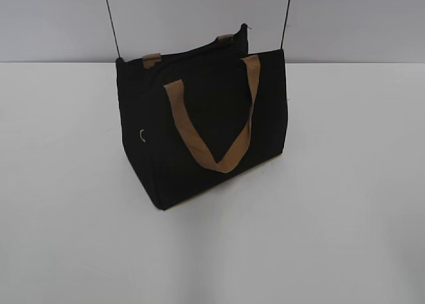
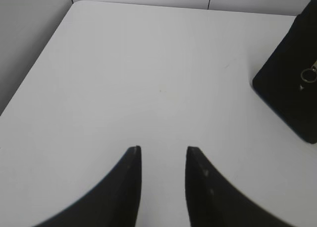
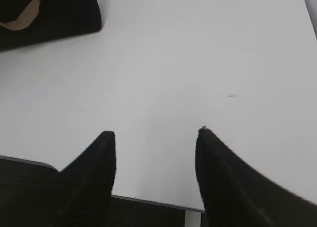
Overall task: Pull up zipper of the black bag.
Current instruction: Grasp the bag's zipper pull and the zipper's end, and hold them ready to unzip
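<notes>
In the exterior view no arm shows; the black bag stands upright on the white table, one tan handle loop hanging slack down its near face, the other lying at the top edge, and a small white mark on its left end. The mouth looks slightly parted along the top, so by my reading the zip has not been run yet. From the left wrist, the left gripper hangs unclenched over bare table, grasping nothing; the bag sits ahead and well to its right, and on that end a silver ring-shaped pull tab dangles — the piece of the zipper this arm would likely need to pinch. From the right wrist, the right gripper is spread wide and empty at the table's near edge, with the bag's corner and a strap far ahead to its left — probably placed to brace the bag.
</notes>
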Action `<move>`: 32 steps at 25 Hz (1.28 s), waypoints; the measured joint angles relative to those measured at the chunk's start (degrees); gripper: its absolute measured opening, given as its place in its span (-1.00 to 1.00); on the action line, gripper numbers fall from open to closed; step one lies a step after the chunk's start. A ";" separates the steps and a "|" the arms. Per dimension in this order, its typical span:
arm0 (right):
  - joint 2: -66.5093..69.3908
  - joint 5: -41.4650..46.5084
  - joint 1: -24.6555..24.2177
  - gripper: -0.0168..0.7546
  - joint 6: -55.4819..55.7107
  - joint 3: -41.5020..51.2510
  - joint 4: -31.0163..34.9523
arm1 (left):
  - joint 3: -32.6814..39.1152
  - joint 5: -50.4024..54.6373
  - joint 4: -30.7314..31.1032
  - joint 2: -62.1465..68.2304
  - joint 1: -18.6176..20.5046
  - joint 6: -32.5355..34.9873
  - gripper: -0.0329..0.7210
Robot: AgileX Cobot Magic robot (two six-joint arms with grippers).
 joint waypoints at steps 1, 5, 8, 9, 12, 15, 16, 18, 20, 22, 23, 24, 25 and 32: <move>0.00 0.00 0.00 0.07 0.00 0.00 0.00 | 0.00 0.00 0.00 0.00 0.00 0.00 -0.30; 0.00 0.00 0.00 0.07 0.00 0.00 0.00 | 0.00 0.00 0.00 0.00 0.00 0.00 -0.30; 0.00 0.00 0.00 0.07 0.00 0.00 0.00 | 0.00 0.00 0.00 0.00 0.00 0.00 -0.31; 0.00 0.00 0.00 0.07 0.00 0.00 0.00 | 0.00 0.00 0.00 0.00 0.00 0.00 -0.31; 0.00 0.00 0.00 0.07 0.00 0.00 0.00 | 0.00 0.00 0.00 0.00 0.00 0.00 -0.31; 0.00 0.00 0.00 0.07 0.00 0.00 0.00 | 0.00 0.00 0.00 0.00 0.00 0.00 -0.31; 0.00 0.00 0.00 0.07 0.00 0.00 0.00 | 0.00 0.00 0.00 0.00 0.00 0.00 -0.31; 0.00 0.00 0.00 0.07 0.00 0.00 0.00 | 0.00 0.00 0.00 0.00 0.00 0.00 -0.31; 0.00 0.00 0.00 0.07 0.00 0.00 0.00 | 0.00 0.00 0.00 0.00 0.00 0.00 -0.31; 0.00 0.00 0.00 0.07 0.00 0.00 0.00 | 0.00 0.00 0.00 0.00 0.00 0.00 -0.31; 0.00 0.00 0.00 0.07 0.00 0.00 0.00 | 0.00 0.00 0.00 0.00 0.00 0.00 -0.31; 0.00 0.00 0.00 0.07 0.00 0.00 0.00 | 0.00 0.00 0.00 0.00 0.00 0.00 -0.31; 0.00 0.00 0.00 0.07 0.00 0.00 0.00 | 0.00 0.00 0.00 0.00 0.00 0.00 -0.31; 0.00 0.00 0.00 0.07 0.00 0.00 0.00 | 0.00 0.00 0.00 0.00 0.00 0.00 -0.09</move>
